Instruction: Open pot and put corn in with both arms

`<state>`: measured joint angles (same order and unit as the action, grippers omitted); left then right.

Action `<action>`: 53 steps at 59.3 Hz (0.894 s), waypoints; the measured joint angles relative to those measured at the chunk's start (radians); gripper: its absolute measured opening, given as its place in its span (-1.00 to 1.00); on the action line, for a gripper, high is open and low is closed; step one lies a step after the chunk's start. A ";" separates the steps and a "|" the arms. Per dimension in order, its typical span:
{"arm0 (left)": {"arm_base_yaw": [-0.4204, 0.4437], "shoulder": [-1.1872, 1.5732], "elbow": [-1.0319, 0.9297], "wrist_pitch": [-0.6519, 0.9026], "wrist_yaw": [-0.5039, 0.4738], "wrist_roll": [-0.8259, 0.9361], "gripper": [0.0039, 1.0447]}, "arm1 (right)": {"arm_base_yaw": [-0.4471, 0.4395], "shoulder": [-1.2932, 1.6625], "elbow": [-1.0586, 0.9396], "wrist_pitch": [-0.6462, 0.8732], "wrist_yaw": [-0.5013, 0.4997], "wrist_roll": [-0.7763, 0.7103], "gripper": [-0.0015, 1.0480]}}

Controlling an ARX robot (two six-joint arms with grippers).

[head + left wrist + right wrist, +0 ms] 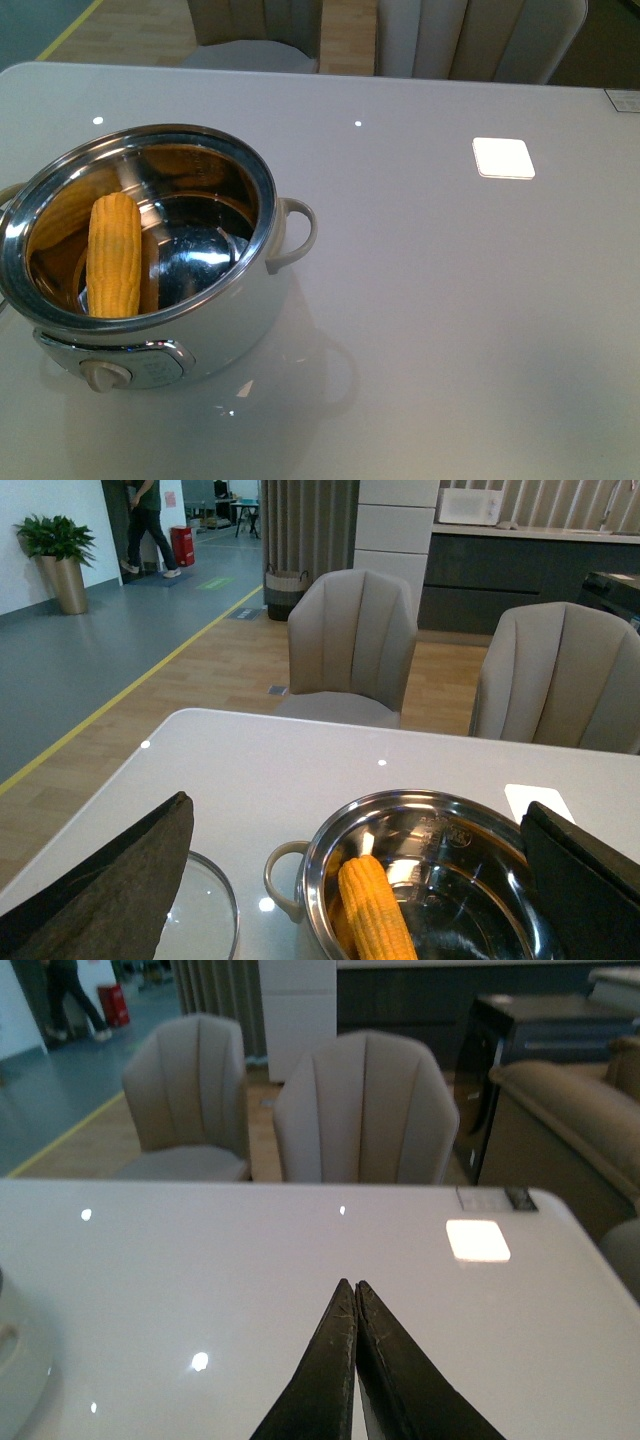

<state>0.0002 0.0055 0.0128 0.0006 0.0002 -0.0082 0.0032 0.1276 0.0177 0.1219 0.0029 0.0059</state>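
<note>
The white pot stands open at the table's left, steel inside, knob at its front. The yellow corn lies inside it, leaning against the left wall. In the left wrist view the pot and the corn lie below my left gripper, which is open and empty, its black fingers wide apart either side. My right gripper is shut and empty above bare table, right of the pot. Neither arm shows in the front view.
A glass lid lies on the table beside the pot, on its left. A bright square light reflection sits at the table's far right. Beige chairs stand behind the table's far edge.
</note>
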 joint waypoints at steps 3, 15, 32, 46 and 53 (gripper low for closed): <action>0.000 0.000 0.000 0.000 0.000 0.000 0.87 | 0.000 -0.069 0.000 -0.096 -0.002 0.000 -0.96; 0.000 0.000 0.000 0.000 0.000 0.000 0.87 | 0.000 -0.120 0.000 -0.119 -0.003 0.000 -0.96; 0.000 0.000 0.000 0.000 0.000 0.000 0.87 | 0.000 -0.121 0.000 -0.120 -0.003 -0.001 -0.47; 0.000 0.000 0.000 0.000 0.000 0.000 0.87 | 0.000 -0.121 0.000 -0.120 -0.003 -0.001 0.36; 0.000 0.000 0.000 0.000 0.000 0.000 0.87 | 0.000 -0.121 0.000 -0.120 -0.003 -0.001 0.76</action>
<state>0.0002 0.0055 0.0128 0.0006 -0.0002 -0.0082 0.0032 0.0063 0.0177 0.0017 0.0002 0.0048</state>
